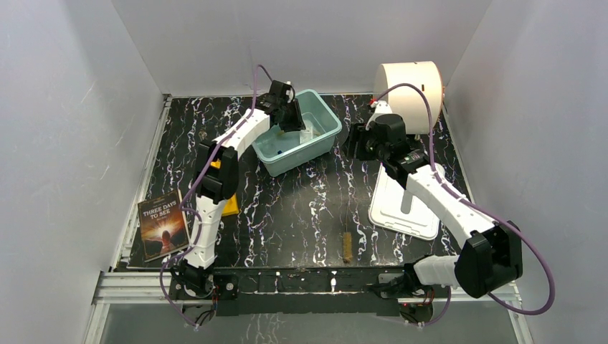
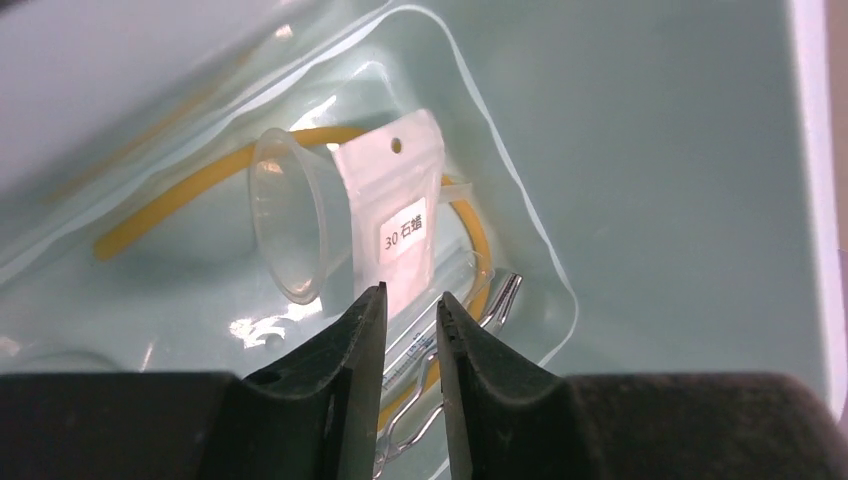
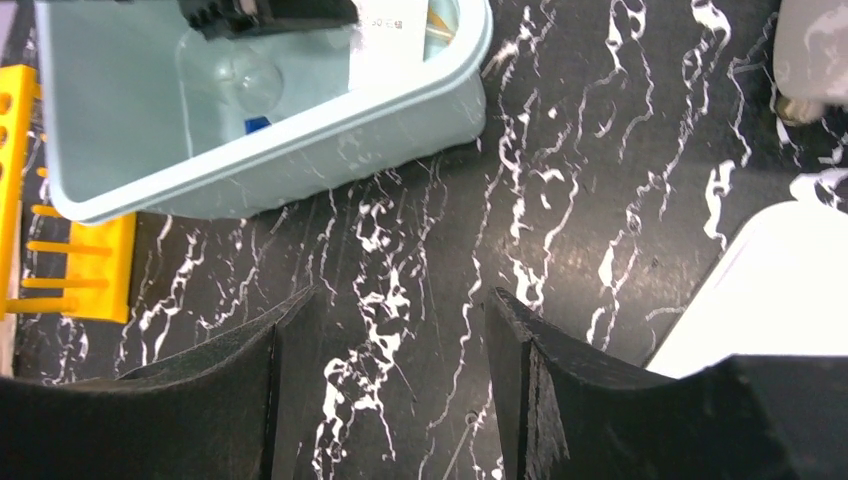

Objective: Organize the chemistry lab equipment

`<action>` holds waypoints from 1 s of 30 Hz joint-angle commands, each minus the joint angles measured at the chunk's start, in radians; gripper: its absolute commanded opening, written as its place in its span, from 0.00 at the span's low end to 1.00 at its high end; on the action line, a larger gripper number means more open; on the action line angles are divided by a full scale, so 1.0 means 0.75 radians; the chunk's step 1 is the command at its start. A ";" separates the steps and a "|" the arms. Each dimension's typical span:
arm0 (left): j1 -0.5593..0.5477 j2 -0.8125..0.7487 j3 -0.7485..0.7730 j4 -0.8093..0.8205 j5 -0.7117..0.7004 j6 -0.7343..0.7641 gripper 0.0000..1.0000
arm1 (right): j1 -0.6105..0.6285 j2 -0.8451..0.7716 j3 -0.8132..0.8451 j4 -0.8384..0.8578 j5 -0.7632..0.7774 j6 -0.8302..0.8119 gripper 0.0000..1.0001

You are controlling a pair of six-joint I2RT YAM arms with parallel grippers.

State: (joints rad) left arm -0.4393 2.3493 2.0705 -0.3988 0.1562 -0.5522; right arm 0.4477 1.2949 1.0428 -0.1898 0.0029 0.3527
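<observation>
Lab equipment, tally at this moment. Left tool (image 2: 412, 300): over the teal bin (image 1: 305, 159) at the table's (image 1: 301, 215) far side, fingers narrowly apart, clamped on nothing, the lower edge of a small labelled bag (image 2: 395, 215) just at the gap. In the bin, seen from the left wrist: clear funnel (image 2: 290, 225) on its side, touching the bag; tan rubber tube (image 2: 160, 208) curving behind both; metal tongs (image 2: 505, 295) beside the bag's lower corner. Blue cap (image 3: 257, 124) also in the bin. Right tool (image 3: 402, 295): fingers wide apart, holding nothing, above bare table just right of the bin. Brown bristle brush (image 1: 347, 245) lies alone on the table near the front edge. Other items: paperback book (image 1: 163, 223) front left; yellow rack (image 3: 60, 250) left of the bin; white tray (image 1: 405, 208) and white cylinder (image 1: 409, 86) on the right.
</observation>
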 commanded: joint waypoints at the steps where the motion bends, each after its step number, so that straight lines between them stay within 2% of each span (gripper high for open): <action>1: 0.005 -0.062 0.077 -0.037 -0.026 0.049 0.25 | -0.006 -0.084 -0.024 -0.024 0.078 -0.013 0.68; 6: 0.005 -0.160 0.078 -0.077 -0.028 0.096 0.26 | -0.006 -0.074 -0.001 -0.152 0.085 0.000 0.69; 9: 0.005 -0.261 0.031 -0.102 -0.037 0.143 0.27 | -0.006 0.007 0.078 -0.397 0.182 0.065 0.71; 14: 0.005 -0.469 -0.111 -0.130 -0.108 0.177 0.43 | -0.007 0.066 0.075 -0.601 0.075 0.090 0.72; 17: 0.005 -0.579 -0.192 -0.131 -0.118 0.181 0.54 | 0.000 0.059 0.017 -0.641 -0.050 0.111 0.72; 24: 0.006 -0.746 -0.305 -0.135 -0.077 0.202 0.68 | 0.108 0.082 -0.084 -0.635 -0.180 0.193 0.72; 30: 0.007 -0.797 -0.307 -0.156 -0.052 0.197 0.71 | 0.222 0.132 -0.152 -0.660 -0.090 0.336 0.68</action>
State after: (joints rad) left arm -0.4377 1.7969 1.8484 -0.4812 0.0967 -0.4187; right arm 0.5705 1.3849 0.9619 -0.6651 -0.0811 0.5102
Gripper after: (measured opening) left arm 0.703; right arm 0.701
